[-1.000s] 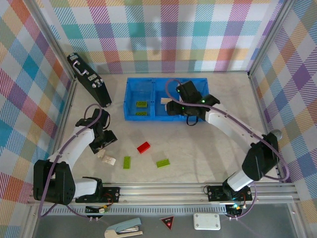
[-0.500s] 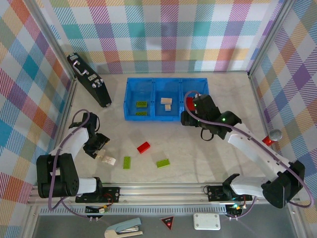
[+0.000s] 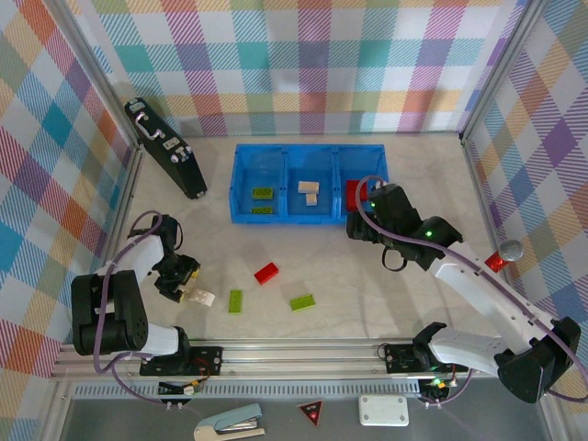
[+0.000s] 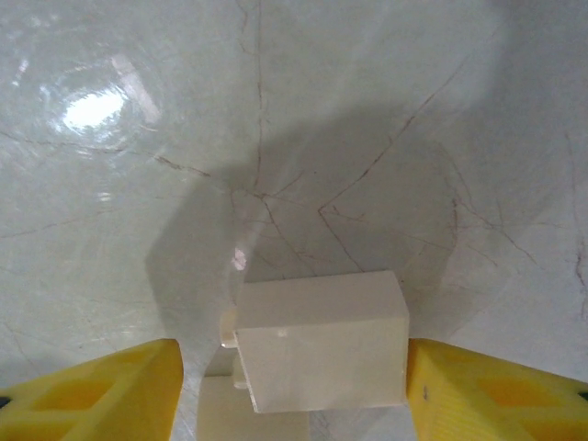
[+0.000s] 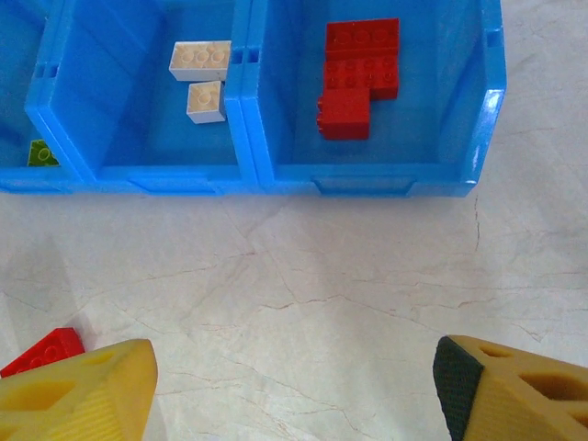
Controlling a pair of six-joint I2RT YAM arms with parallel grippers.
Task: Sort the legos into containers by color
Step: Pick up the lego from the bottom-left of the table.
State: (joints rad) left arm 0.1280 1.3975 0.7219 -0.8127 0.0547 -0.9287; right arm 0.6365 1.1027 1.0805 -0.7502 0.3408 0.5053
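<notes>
Straddling a cream brick (image 4: 322, 340) left-front of the tray (image 3: 276, 220), the left gripper (image 3: 181, 283) has its fingers apart, unevenly spaced.
An off-centre squeeze could twist or flick it, or drag the second cream piece (image 4: 253, 413) beside it. The right gripper (image 5: 296, 372), fingers apart and empty, hovers before the tray's right end; a low sweep could scatter the loose red brick (image 3: 266, 272).

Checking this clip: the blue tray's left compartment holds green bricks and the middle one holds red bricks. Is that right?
Not quite. The middle compartment holds cream bricks, not red, as the right wrist view shows. The left compartment does hold green bricks.
</notes>
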